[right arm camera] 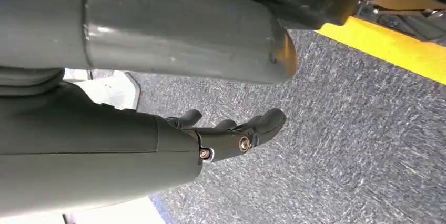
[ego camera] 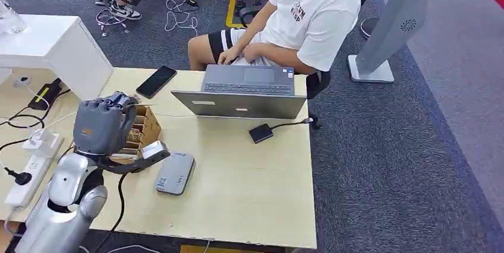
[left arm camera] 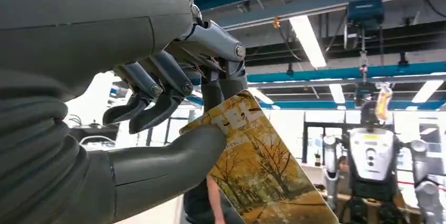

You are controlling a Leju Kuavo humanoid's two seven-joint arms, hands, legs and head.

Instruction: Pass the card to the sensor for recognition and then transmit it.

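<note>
Matte dark-grey, many-fingered left hand (ego camera: pixel 104 123) with grey ribbed wrist cover, thick smooth grey thumb, darker metal fingers (left arm camera: pixel 158 88) pinned by silver round-headed screws. Glossy silver, rounded left arm segments (ego camera: pixel 68 190). Dark-grey right hand (right arm camera: pixel 231 132) with brass-coloured screws.

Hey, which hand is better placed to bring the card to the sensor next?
The left hand. It already pinches the card and is raised over the desk beside the grey sensor box. The right hand hangs open above the carpet.
</note>
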